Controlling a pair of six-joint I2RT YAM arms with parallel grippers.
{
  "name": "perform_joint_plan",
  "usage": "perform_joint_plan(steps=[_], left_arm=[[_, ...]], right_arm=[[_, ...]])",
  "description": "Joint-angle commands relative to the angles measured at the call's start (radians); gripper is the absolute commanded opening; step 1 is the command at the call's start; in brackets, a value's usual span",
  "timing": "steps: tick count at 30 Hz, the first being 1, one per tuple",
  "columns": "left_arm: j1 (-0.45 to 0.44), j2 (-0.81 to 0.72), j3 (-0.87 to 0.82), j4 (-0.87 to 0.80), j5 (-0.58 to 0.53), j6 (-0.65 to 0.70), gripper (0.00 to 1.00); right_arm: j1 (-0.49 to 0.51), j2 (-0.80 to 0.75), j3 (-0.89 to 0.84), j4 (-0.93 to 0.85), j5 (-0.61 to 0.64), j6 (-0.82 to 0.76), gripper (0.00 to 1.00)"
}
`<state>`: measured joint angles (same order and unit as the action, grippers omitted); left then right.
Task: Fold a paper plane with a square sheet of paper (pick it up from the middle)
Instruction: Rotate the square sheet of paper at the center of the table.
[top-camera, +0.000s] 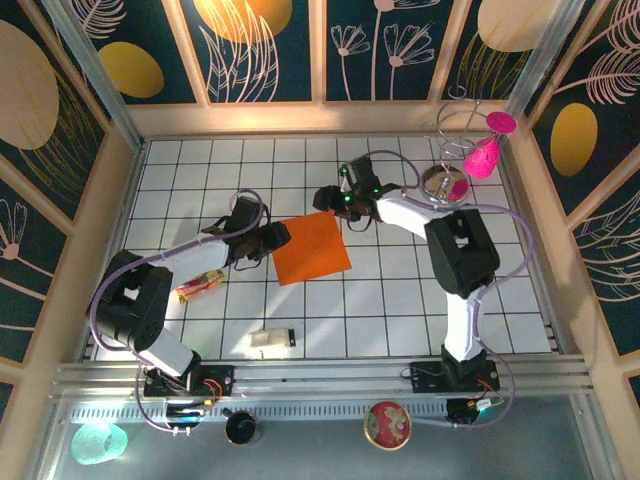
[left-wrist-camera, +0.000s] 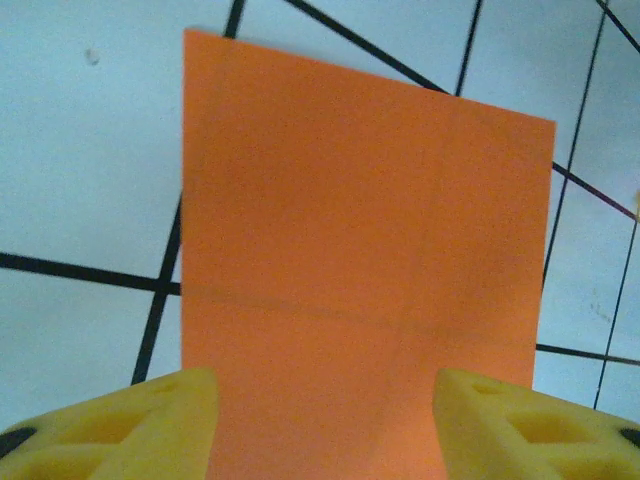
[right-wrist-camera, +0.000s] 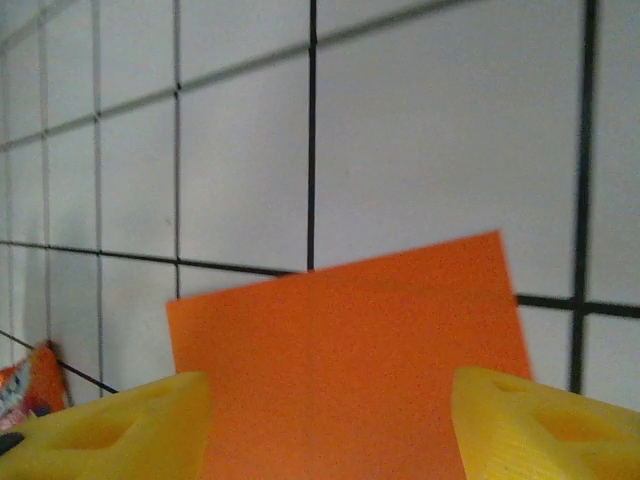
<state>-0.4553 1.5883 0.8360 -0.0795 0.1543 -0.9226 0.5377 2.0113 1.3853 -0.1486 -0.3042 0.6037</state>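
Note:
The square sheet of paper (top-camera: 311, 247) is bright orange and lies flat on the white tiled table, mid-scene. In the left wrist view the table's grid lines show faintly through the sheet (left-wrist-camera: 360, 250). My left gripper (top-camera: 278, 238) is at its left edge, open, with the yellow fingertips (left-wrist-camera: 150, 420) spread wide over the paper and nothing pinched in the left gripper (left-wrist-camera: 325, 420). My right gripper (top-camera: 335, 205) hovers at the sheet's far right corner. It is open too (right-wrist-camera: 330, 425), and the paper (right-wrist-camera: 350, 340) shows between its fingers. A paper plane is out of view.
A crinkled multicoloured wrapper (top-camera: 199, 286) lies left of the sheet, under the left arm. A small beige block (top-camera: 272, 341) sits near the front edge. A wire stand with pink pieces (top-camera: 480, 157) and a metal cup (top-camera: 440, 183) stand back right. Wooden walls surround the table.

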Motion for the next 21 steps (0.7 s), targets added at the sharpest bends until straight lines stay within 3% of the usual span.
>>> perform_joint_plan(steps=[1, 2, 12, 16, 21], left_arm=[[0.007, -0.024, 0.001, 0.072, 0.037, -0.024, 0.62], [0.008, -0.019, 0.003, 0.071, 0.037, -0.022, 0.67], [0.011, 0.025, 0.042, 0.051, 0.04, 0.047, 0.84], [0.01, 0.033, 0.06, 0.041, 0.06, 0.073, 0.99], [0.01, 0.015, 0.049, 0.084, 0.103, 0.073, 0.99]], right_arm=[[0.021, 0.045, 0.056, -0.101, -0.043, 0.041, 0.65], [0.026, 0.058, 0.064, -0.112, -0.04, 0.05, 0.64], [0.024, 0.11, 0.071, -0.222, 0.063, 0.111, 0.64], [0.016, 0.058, 0.001, -0.266, 0.143, 0.163, 0.64], [0.015, -0.072, -0.098, -0.171, 0.109, 0.237, 0.64]])
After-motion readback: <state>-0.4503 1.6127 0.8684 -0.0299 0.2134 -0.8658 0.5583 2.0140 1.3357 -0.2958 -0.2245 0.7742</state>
